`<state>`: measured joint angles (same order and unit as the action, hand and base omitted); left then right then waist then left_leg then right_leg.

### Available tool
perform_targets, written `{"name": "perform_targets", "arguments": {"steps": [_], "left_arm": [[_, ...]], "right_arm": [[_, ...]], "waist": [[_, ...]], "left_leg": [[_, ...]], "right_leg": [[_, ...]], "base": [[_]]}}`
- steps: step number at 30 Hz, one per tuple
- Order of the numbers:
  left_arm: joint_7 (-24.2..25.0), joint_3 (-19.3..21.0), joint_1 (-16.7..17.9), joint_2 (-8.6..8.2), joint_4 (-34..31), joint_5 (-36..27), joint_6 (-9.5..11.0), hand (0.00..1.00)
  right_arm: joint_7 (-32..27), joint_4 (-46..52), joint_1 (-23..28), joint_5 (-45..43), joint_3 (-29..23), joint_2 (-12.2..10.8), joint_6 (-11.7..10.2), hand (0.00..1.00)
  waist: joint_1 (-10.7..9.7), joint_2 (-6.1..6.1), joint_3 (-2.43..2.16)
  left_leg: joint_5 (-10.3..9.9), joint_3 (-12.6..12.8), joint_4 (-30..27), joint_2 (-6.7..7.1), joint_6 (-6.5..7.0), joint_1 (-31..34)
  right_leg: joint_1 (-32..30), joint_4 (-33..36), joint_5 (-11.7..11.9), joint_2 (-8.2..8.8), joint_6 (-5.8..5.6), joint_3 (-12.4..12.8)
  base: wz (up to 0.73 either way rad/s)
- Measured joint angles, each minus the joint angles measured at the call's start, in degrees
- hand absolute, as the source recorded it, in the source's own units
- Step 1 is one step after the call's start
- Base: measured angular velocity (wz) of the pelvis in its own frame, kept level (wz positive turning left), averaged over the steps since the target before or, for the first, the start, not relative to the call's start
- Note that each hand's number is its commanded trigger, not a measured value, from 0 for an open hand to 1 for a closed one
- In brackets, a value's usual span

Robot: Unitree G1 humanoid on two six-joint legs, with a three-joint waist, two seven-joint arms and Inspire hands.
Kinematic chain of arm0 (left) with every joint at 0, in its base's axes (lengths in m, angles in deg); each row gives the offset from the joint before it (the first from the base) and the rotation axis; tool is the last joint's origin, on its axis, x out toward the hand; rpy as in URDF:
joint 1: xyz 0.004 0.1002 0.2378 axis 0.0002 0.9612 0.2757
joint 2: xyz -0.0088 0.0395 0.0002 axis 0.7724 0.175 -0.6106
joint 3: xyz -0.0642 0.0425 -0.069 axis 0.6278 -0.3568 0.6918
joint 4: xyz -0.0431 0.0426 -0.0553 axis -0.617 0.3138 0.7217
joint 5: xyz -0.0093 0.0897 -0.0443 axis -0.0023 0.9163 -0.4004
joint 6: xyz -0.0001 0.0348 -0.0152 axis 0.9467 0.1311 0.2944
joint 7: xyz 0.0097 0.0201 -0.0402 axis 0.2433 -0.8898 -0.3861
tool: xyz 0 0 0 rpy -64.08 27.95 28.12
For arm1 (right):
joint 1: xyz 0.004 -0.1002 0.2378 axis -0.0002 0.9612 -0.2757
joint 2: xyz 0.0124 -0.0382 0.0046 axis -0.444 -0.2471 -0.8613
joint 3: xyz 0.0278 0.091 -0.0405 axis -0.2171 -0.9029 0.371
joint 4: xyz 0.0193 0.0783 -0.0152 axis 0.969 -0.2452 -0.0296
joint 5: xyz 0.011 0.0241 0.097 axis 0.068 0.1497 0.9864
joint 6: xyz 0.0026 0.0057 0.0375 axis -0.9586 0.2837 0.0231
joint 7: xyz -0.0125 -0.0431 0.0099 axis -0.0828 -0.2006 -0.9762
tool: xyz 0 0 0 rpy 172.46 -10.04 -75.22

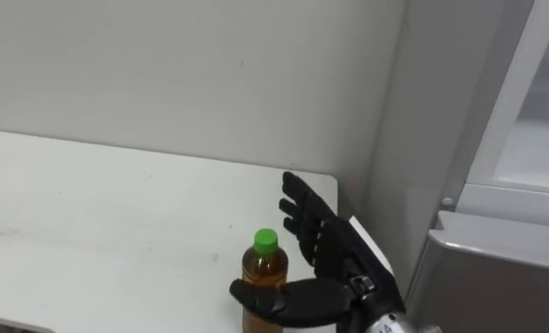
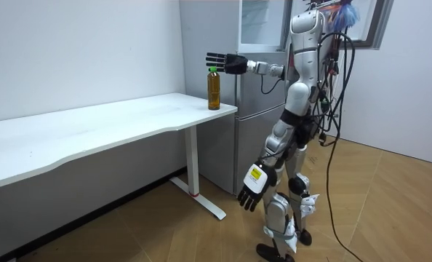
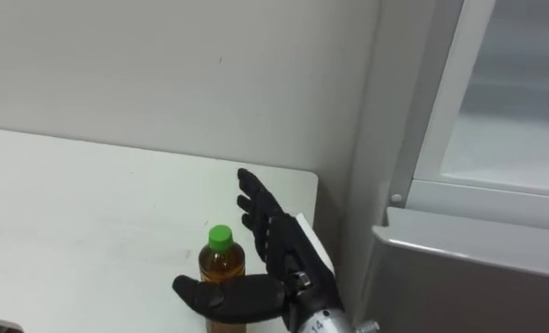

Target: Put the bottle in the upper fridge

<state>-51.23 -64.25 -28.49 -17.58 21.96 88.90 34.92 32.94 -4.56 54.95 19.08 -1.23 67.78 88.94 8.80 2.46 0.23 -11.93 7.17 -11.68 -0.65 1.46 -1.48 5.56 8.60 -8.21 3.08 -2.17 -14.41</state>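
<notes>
Bottle point(image 1: 264, 270) on table point(image 1: 90, 213), not grabbed yet; my spread right robot hand point(image 1: 330, 254) sits at its 3 o'clock.

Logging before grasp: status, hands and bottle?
Right hand open at bottle, thumb across its front. Left hand open at side. Bottle upright on table corner. Fridge alongside.

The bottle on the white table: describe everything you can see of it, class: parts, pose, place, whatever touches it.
The bottle looks like clear plastic, is filled with amber-brown liquid and is closed with a green cap. It stands upright on the white table, near the corner beside the fridge. The right hand is open around it: the thumb crosses its front low down, and straight fingers reach past its side. Whether they touch it cannot be told.
</notes>
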Motion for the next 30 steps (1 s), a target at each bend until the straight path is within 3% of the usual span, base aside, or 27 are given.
{"name": "perform_targets", "arguments": {"steps": [17, 30], "left_arm": [[1.1, 0.2, -0.4, 0.04, 0.4, 2.1, -1.1, 0.0], [2.8, 0.2, -0.3, -0.02, 0.5, 2.2, -1.1, 0.0]], "right_arm": [[0.4, -13.8, 0.0, -3.3, 0.2, -0.2, 0.6, 0.0], [-0.7, -16.1, -0.2, -3.2, 0.1, -0.5, 0.5, 0.0]], "waist": [[0.5, 0.25, 0.26], [0.9, 0.16, 0.59]], "left_leg": [[0.1, -2.4, -0.2, 0.46, 0.11, 0.8], [0.1, -2.6, 0.0, 0.48, 0.11, 0.8]], "right_leg": [[0.4, 0.0, 0.0, 0.21, -0.01, -1.6], [0.3, -0.1, 0.0, 0.21, -0.03, -1.7]], "base": [[0.07], [0.01]]}}
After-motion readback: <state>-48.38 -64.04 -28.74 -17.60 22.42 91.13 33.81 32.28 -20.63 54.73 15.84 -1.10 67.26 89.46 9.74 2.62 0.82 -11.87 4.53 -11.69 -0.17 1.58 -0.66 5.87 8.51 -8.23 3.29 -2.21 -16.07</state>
